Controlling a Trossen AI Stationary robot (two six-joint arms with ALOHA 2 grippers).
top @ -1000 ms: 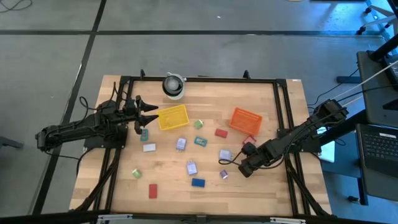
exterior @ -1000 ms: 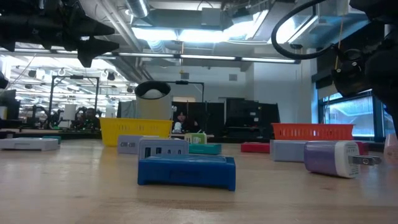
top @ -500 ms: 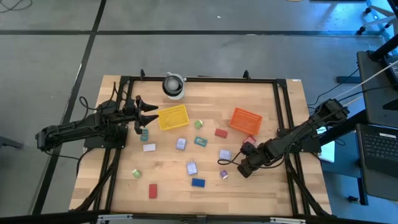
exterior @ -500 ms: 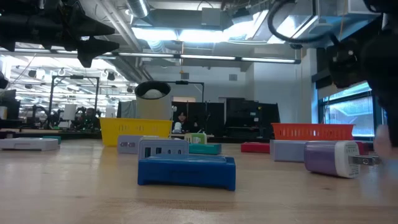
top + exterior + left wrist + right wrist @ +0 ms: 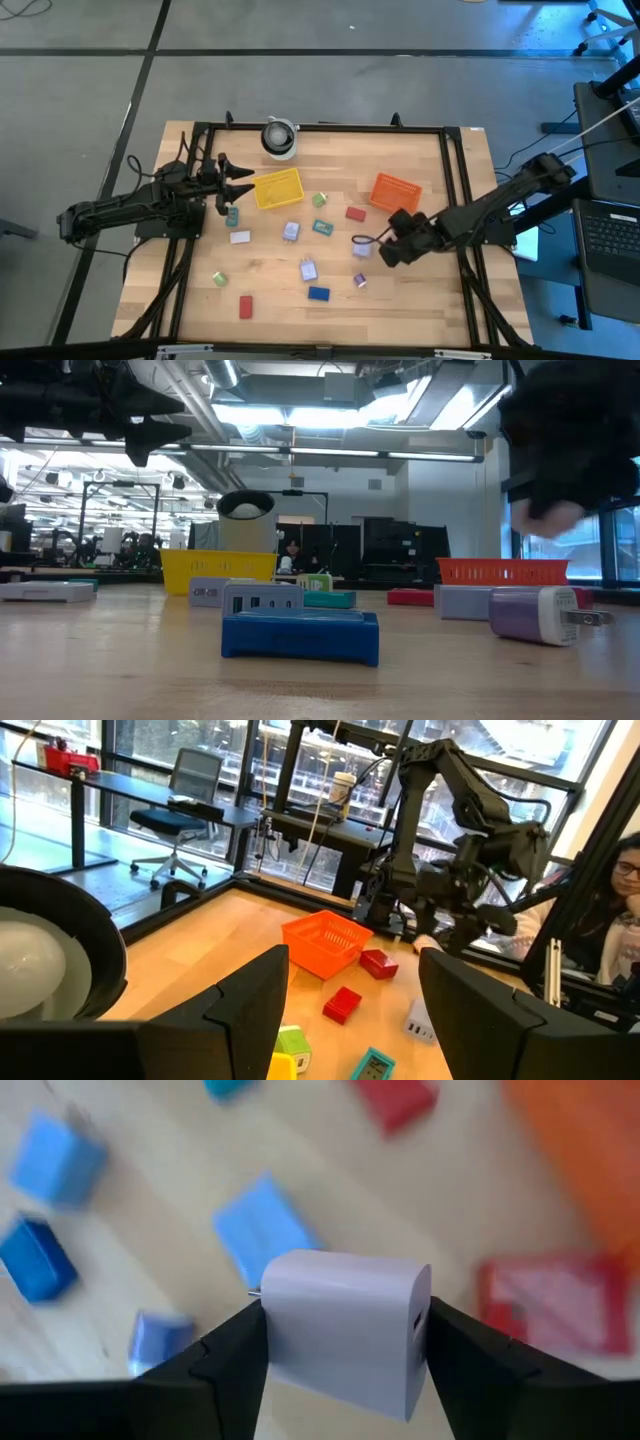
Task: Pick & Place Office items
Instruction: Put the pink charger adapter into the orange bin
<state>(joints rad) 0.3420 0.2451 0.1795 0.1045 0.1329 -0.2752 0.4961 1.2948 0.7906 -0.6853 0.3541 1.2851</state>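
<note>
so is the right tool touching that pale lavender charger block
Touching. The right wrist view shows the right tool with both dark fingers pressed against the sides of the pale lavender charger block.

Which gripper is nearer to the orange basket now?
The right. The right gripper, shut on a white charger, is just beside the orange basket; the left gripper waits across the table, by the yellow basket.

Grey floor (image 5: 330, 90) around the table (image 5: 260, 285); ceiling lights (image 5: 300, 415) glare, windows (image 5: 190, 760) behind an office chair (image 5: 180, 805).
</note>
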